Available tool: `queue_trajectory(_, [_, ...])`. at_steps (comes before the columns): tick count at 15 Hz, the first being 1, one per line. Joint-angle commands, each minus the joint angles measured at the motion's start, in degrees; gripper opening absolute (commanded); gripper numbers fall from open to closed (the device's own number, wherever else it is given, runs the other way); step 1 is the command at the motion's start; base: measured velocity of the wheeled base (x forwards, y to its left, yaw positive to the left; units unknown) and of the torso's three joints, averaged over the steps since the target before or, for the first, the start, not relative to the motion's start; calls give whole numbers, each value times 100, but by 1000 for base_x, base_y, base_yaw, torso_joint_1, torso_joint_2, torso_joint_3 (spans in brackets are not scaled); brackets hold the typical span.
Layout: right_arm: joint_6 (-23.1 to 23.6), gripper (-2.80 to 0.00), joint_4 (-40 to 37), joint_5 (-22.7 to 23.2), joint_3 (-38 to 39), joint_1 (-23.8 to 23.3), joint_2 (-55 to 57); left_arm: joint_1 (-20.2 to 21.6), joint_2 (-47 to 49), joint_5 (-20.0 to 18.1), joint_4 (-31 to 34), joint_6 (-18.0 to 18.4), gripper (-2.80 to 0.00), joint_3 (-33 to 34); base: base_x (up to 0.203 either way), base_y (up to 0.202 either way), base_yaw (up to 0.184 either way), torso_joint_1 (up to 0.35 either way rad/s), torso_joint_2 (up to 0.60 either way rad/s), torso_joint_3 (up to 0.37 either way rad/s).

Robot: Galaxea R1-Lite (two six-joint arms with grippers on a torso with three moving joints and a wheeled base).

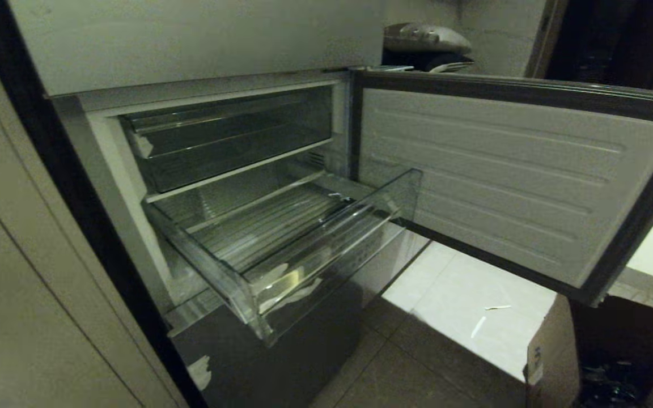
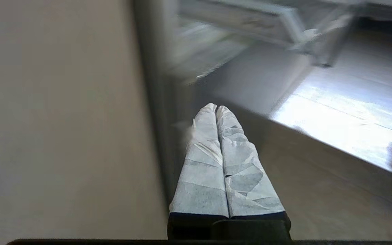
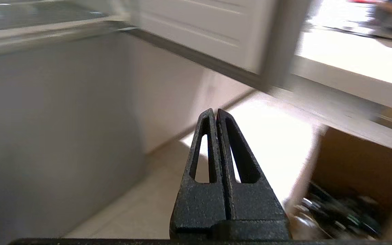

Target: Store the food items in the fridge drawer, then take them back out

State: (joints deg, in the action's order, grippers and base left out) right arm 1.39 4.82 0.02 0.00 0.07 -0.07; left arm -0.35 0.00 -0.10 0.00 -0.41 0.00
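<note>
Door (image 1: 508, 181): middle panel swung open to the right, white ribbed inner face showing.
Bin (image 1: 281, 249): clear plastic, pulled out toward the near side, nothing visible inside.
Food: no potato or green item in any view; where they lie cannot be told.
Left gripper (image 2: 215, 109): taped fingers pressed together, holding nothing, low beside the fridge's grey front.
Right gripper (image 3: 215, 112): black fingers closed, empty, over the floor near a cardboard box (image 1: 553, 351).
Handling: the bin is likely light, stiff, slick and brittle; take its front lip (image 1: 247, 294), not the thin sides.
</note>
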Motion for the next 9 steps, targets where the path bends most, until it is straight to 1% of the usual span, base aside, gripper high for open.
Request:
queue_trajectory(1, [2,-280,2,-2,176,1,-1,0,6,1,6,-2,-280,0,1,10,-178,2,2,-2])
queue_trajectory(9, [-7,-280,2,-2,176,1,-1,0,8,1,0,-2,-280,0,-2,7,-174,1,1,2])
